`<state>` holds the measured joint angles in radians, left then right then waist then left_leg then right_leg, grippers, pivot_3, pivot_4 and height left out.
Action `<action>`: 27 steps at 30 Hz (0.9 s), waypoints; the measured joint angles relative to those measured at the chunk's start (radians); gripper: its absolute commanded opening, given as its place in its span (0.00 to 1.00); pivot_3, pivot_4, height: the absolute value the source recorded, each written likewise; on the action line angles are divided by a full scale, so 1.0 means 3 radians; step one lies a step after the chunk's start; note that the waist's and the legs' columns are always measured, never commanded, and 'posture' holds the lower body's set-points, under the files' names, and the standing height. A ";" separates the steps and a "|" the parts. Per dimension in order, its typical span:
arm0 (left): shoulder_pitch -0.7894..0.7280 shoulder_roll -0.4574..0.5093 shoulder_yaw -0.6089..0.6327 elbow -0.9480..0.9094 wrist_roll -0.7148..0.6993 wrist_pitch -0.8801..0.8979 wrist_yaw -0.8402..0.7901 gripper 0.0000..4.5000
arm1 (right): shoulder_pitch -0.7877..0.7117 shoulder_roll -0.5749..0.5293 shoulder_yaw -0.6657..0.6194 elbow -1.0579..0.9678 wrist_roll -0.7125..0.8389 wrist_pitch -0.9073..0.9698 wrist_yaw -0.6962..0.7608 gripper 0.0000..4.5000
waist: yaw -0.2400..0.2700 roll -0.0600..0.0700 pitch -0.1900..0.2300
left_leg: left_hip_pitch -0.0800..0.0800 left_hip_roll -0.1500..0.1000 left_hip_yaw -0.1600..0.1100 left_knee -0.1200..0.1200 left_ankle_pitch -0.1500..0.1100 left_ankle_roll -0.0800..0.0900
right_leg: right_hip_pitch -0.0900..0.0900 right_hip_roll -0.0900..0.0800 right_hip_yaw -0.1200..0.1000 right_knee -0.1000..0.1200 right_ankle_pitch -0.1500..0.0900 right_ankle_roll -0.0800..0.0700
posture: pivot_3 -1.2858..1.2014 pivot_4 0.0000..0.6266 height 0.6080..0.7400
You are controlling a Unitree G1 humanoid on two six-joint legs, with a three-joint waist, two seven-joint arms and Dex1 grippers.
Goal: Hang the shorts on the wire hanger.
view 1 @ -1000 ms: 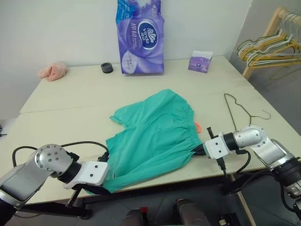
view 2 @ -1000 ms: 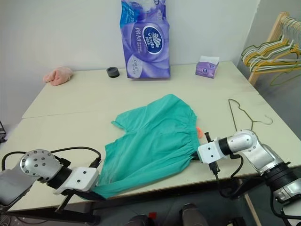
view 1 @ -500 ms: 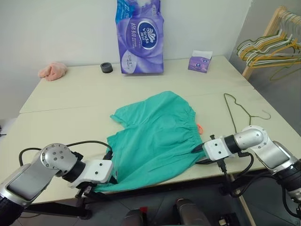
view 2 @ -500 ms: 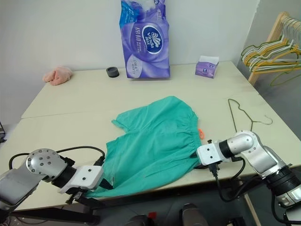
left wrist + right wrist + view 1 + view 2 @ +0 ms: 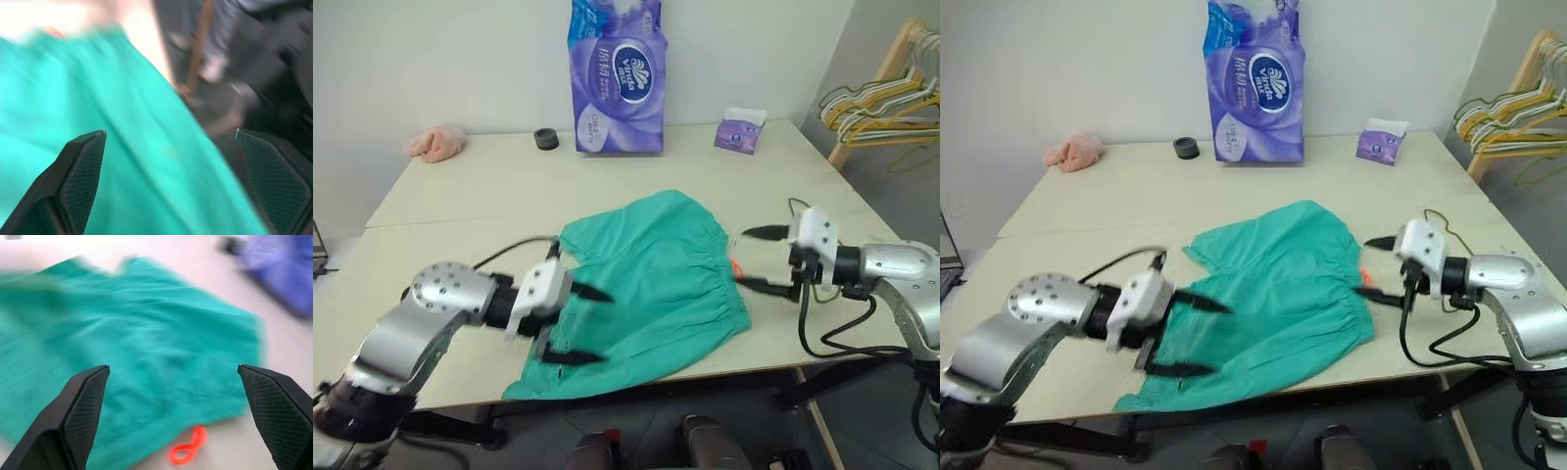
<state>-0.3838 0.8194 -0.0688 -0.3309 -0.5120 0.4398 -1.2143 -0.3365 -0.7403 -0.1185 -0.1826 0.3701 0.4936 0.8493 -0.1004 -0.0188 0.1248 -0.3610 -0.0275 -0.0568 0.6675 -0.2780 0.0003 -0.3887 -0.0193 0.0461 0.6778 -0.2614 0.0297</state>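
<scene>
we see teal-green shorts (image 5: 646, 279) lying flat near the front edge of the desk (image 5: 470, 196), one corner drooping just over that edge. our left hand (image 5: 576, 325) hovers above the shorts' front-left part, its two black fingers spread wide and holding nothing. our right hand (image 5: 754, 258) hangs just off the gathered waistband, toward the desk's right edge, fingers also spread wide and empty, close to the orange drawstring tip (image 5: 187, 447). the thin wire hanger (image 5: 1440, 221) lies near the right edge, mostly hidden behind our right hand.

we judge the main risk to be that the shorts, held by neither hand, could slide off the front edge if a finger drags the fabric forward. our right arm and its cable sit over the hanger, so a careless sweep could knock it off the desk. pinching only one layer of cloth could bunch the shorts.
</scene>
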 measured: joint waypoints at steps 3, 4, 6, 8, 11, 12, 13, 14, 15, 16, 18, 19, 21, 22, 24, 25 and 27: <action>-0.0282 -0.0187 0.0004 0.0134 -0.0023 0.0130 0.0187 1.00 | 0.0007 0.0269 -0.0277 0.0176 -0.0068 0.0368 -0.0706 1.00 | -0.0011 0.0001 0.0000 | -0.0002 -0.0001 0.0003 -0.0003 0.0000 -0.0001 | -0.0004 0.0000 0.0004 0.0000 0.0007 -0.0012 | 0.44 0.16 1.00; -0.0334 -0.0203 0.0002 0.0177 -0.0039 0.0151 0.0182 1.00 | 0.0006 0.0315 -0.0347 0.0235 -0.0129 0.0469 -0.0922 1.00 | -0.0026 0.0001 0.0001 | -0.0002 -0.0001 0.0005 -0.0005 0.0000 -0.0001 | -0.0005 0.0000 0.0004 0.0001 0.0007 -0.0012 | 0.44 0.16 1.00; -0.0401 -0.0205 -0.0026 0.0259 -0.0027 0.0123 0.0131 1.00 | -0.0027 0.0391 -0.0465 0.0450 -0.0274 0.0622 -0.1349 1.00 | -0.0055 0.0002 0.0001 | -0.0001 0.0000 0.0006 -0.0008 0.0000 -0.0001 | -0.0006 0.0001 0.0005 0.0001 0.0007 -0.0012 | 0.43 0.16 1.00; -0.0420 -0.0205 -0.0050 0.0342 0.0020 0.0054 0.0060 1.00 | -0.0080 0.0408 -0.0506 0.0709 -0.0397 0.0687 -0.1623 1.00 | -0.0082 0.0005 0.0002 | -0.0001 -0.0001 0.0009 -0.0011 0.0000 -0.0001 | -0.0008 0.0003 0.0005 0.0001 0.0006 -0.0013 | 0.43 0.16 1.00; -0.0465 -0.0218 -0.0140 0.0436 0.0077 -0.0005 -0.0041 1.00 | -0.0287 0.0414 -0.0511 0.1135 -0.0511 0.0677 -0.1810 1.00 | -0.0137 0.0005 0.0002 | -0.0002 -0.0001 0.0009 -0.0011 0.0000 -0.0001 | -0.0008 0.0005 0.0005 0.0000 0.0006 -0.0012 | 0.43 0.16 1.00; -0.0482 -0.0233 -0.0173 0.0451 0.0093 -0.0036 -0.0077 1.00 | -0.0383 0.0413 -0.0511 0.1318 -0.0535 0.0660 -0.1840 1.00 | -0.0150 0.0005 0.0002 | -0.0001 -0.0001 0.0011 -0.0012 -0.0001 0.0000 | -0.0008 0.0009 0.0005 -0.0001 0.0006 -0.0012 | 0.43 0.16 1.00; -0.0495 -0.0251 -0.0196 0.0454 0.0101 -0.0050 -0.0102 1.00 | -0.0456 0.0411 -0.0509 0.1475 -0.0552 0.0643 -0.1850 1.00 | -0.0161 0.0005 0.0002 | -0.0001 -0.0001 0.0012 -0.0014 -0.0001 0.0000 | -0.0008 0.0015 0.0005 -0.0003 0.0006 -0.0012 | 0.43 0.16 1.00; -0.0502 -0.0255 -0.0207 0.0459 0.0107 -0.0054 -0.0133 1.00 | -0.0541 0.0409 -0.0486 0.1648 -0.0574 0.0631 -0.1843 1.00 | -0.0174 0.0005 0.0002 | -0.0002 0.0000 0.0012 -0.0014 -0.0001 0.0000 | -0.0008 0.0017 0.0007 -0.0004 0.0006 -0.0012 | 0.43 0.16 1.00; -0.0510 -0.0257 -0.0215 0.0462 0.0114 -0.0058 -0.0150 1.00 | -0.0623 0.0407 -0.0452 0.1813 -0.0604 0.0620 -0.1834 1.00 | -0.0190 0.0005 0.0002 | -0.0003 0.0000 0.0011 -0.0015 -0.0001 0.0000 | -0.0008 0.0018 0.0008 -0.0005 0.0006 -0.0012 | 0.43 0.16 1.00; -0.0533 -0.0260 -0.0231 0.0468 0.0128 -0.0061 -0.0164 1.00 | -0.0703 0.0403 -0.0420 0.2004 -0.0636 0.0607 -0.1806 1.00 | -0.0210 0.0005 0.0002 | -0.0004 0.0000 0.0011 -0.0015 -0.0001 0.0000 | -0.0008 0.0018 0.0009 -0.0006 0.0006 -0.0012 | 0.43 0.16 1.00; -0.0562 -0.0260 -0.0243 0.0472 0.0149 -0.0078 -0.0203 1.00 | -0.0824 0.0395 -0.0343 0.2324 -0.0654 0.0597 -0.1725 1.00 | -0.0227 0.0005 0.0003 | -0.0004 0.0000 0.0011 -0.0015 -0.0001 0.0000 | -0.0007 0.0019 0.0009 -0.0007 0.0006 -0.0012 | 0.43 0.17 1.00; -0.0568 -0.0261 -0.0245 0.0474 0.0158 -0.0092 -0.0215 1.00 | -0.0902 0.0395 -0.0294 0.2523 -0.0667 0.0604 -0.1667 1.00 | -0.0231 0.0006 0.0003 | -0.0004 0.0000 0.0011 -0.0015 -0.0001 0.0000 | -0.0007 0.0019 0.0009 -0.0008 0.0006 -0.0012 | 0.44 0.17 1.00; -0.0572 -0.0261 -0.0249 0.0479 0.0175 -0.0099 -0.0220 1.00 | -0.1068 0.0366 -0.0252 0.2785 -0.0681 0.0589 -0.1577 1.00 | -0.0236 0.0007 0.0003 | -0.0004 0.0000 0.0011 -0.0015 -0.0001 0.0000 | -0.0006 0.0019 0.0009 -0.0009 0.0006 -0.0012 | 0.44 0.17 1.00; -0.0577 -0.0262 -0.0258 0.0479 0.0179 -0.0102 -0.0222 1.00 | -0.1149 0.0353 -0.0234 0.2910 -0.0699 0.0585 -0.1542 0.96 | -0.0240 0.0006 0.0003 | -0.0004 0.0000 0.0009 -0.0015 -0.0001 0.0000 | -0.0005 0.0019 0.0008 -0.0011 0.0006 -0.0012 | 0.44 0.17 1.00; -0.0578 -0.0262 -0.0269 0.0479 0.0190 -0.0103 -0.0222 1.00 | -0.1316 0.0333 -0.0204 0.3165 -0.0737 0.0563 -0.1526 0.87 | -0.0244 0.0006 0.0003 | -0.0003 0.0000 0.0009 -0.0015 -0.0001 0.0000 | -0.0004 0.0020 0.0008 -0.0012 0.0006 -0.0012 | 0.44 0.17 1.00; -0.0579 -0.0262 -0.0271 0.0479 0.0200 -0.0103 -0.0221 1.00 | -0.1395 0.0322 -0.0194 0.3302 -0.0767 0.0554 -0.1525 0.80 | -0.0243 0.0005 0.0003 | -0.0003 0.0000 0.0007 -0.0015 -0.0001 0.0000 | -0.0003 0.0020 0.0007 -0.0013 0.0006 -0.0012 | 0.44 0.17 1.00; -0.0579 -0.0262 -0.0271 0.0478 0.0212 -0.0103 -0.0218 1.00 | -0.1481 0.0305 -0.0191 0.3469 -0.0783 0.0526 -0.1522 0.64 | -0.0241 0.0004 0.0003 | -0.0003 0.0000 0.0007 -0.0015 -0.0001 0.0000 | -0.0002 0.0020 0.0006 -0.0014 0.0006 -0.0012 | 0.44 0.17 1.00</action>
<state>-0.5574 0.7409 -0.1501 -0.1874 -0.4485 0.4089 -1.2797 -0.7809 -0.6489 -0.1756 0.8582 0.1353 0.6515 0.3927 -0.1728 -0.0175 0.1256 -0.3619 -0.0274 -0.0548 0.6630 -0.2784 0.0004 -0.3892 -0.0133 0.0480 0.6736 -0.2595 0.0260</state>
